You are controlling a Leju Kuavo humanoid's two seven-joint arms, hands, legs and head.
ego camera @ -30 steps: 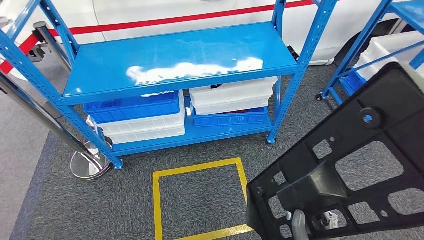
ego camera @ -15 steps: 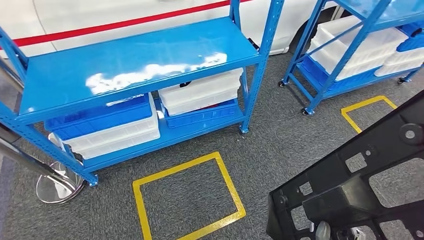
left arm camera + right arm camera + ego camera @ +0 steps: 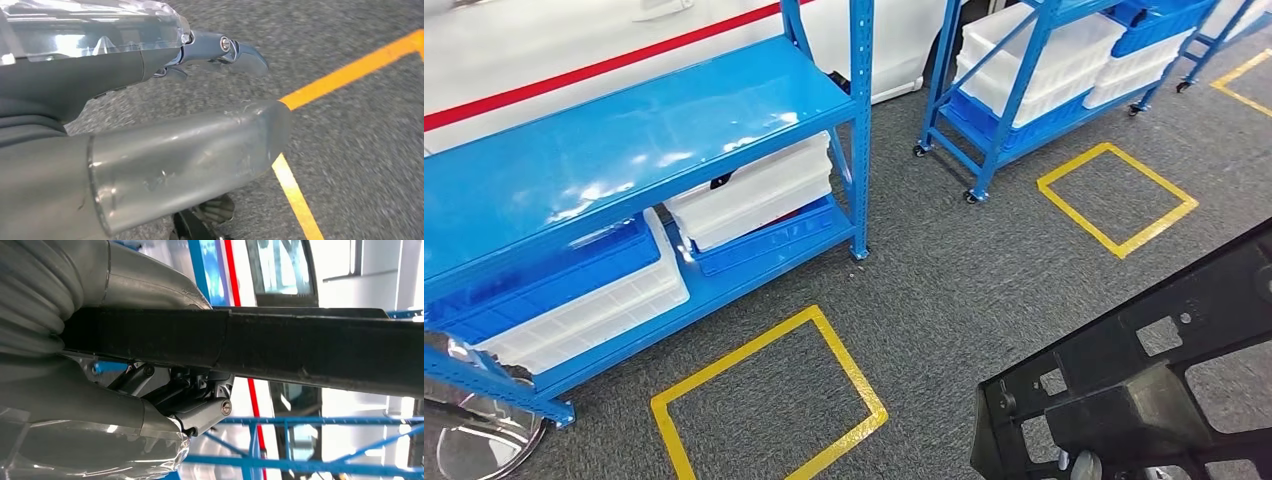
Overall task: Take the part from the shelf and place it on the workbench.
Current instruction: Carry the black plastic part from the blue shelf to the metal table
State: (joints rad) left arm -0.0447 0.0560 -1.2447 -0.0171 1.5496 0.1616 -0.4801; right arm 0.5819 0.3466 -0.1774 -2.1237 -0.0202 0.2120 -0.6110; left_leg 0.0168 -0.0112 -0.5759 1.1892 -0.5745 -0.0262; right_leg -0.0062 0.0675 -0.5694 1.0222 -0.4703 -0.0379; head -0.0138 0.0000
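— Where's the part?
— My right hand clamps the black perforated plastic panel at five o'clock, over grey carpet.
— Left hand?
— Fingers apart, holding nothing. Blue steel shelf at ten o'clock.

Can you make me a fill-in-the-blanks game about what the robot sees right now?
1. The right hand holds a big flat part whose colour is ____.
2. The square taped on the grey carpet is ____.
3. The shelf nearest the robot is painted ____.
4. The left hand holds ____.

Missing words: black; yellow; blue; nothing
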